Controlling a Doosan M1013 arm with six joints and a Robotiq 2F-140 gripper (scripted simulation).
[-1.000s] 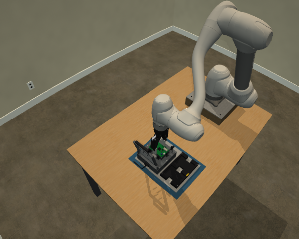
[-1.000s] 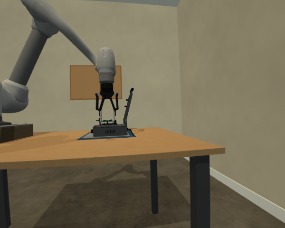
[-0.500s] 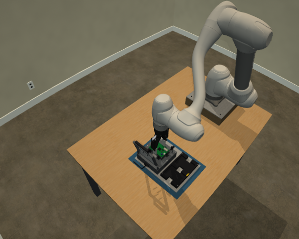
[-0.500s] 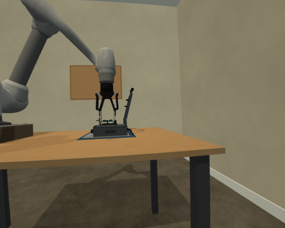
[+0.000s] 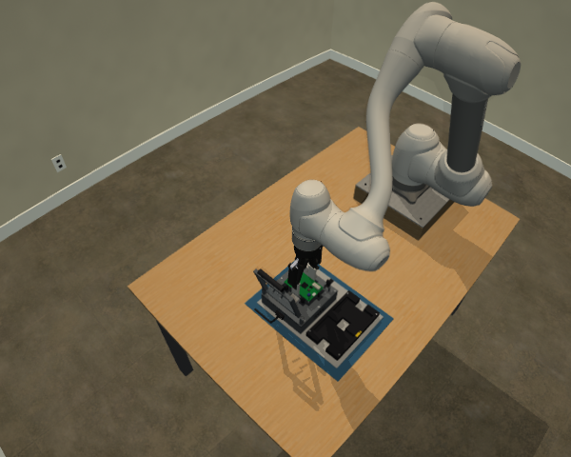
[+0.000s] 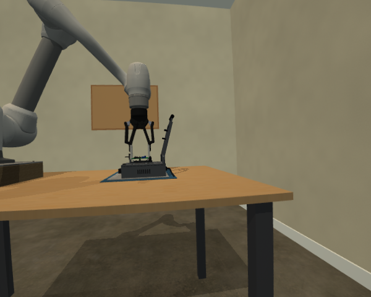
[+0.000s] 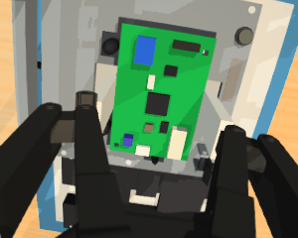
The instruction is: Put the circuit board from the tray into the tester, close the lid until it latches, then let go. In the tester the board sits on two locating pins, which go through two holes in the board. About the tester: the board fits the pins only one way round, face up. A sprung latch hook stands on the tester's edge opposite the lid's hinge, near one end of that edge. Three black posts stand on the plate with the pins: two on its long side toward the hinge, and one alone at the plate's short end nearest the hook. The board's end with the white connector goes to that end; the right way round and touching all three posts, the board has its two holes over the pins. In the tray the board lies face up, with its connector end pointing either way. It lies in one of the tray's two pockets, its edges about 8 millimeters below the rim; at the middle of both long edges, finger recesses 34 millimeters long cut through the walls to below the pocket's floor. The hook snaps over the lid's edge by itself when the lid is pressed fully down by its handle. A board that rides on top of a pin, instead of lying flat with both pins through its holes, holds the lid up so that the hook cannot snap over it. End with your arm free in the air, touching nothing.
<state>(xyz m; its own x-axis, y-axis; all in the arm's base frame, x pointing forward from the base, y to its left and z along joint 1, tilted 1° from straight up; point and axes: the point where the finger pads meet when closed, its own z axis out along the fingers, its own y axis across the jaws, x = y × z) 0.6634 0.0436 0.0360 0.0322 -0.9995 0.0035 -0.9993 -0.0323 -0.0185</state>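
The green circuit board (image 5: 306, 288) (image 6: 140, 158) (image 7: 161, 89) is level over the tester's plate, its white connector (image 7: 177, 142) at the end nearest the wrist camera. My gripper (image 5: 303, 283) (image 6: 140, 156) (image 7: 158, 96) comes straight down on it, and its pale finger pads press on the middle of both long edges. The grey tester (image 5: 320, 307) (image 6: 143, 169) (image 7: 248, 99) sits on a blue mat. Its lid (image 5: 274, 295) (image 6: 166, 137) stands open, nearly upright. A black post (image 7: 110, 46) stands by the board's far left corner. I cannot tell whether the pins go through the board's holes.
The black tray (image 5: 324, 339) lies next to the tester on the blue mat (image 5: 382, 322) (image 6: 110, 179), with both pockets showing empty. The arm's base block (image 5: 413, 216) stands at the table's far corner. The wooden table's (image 5: 217, 314) (image 6: 211, 188) front edge is close to the mat.
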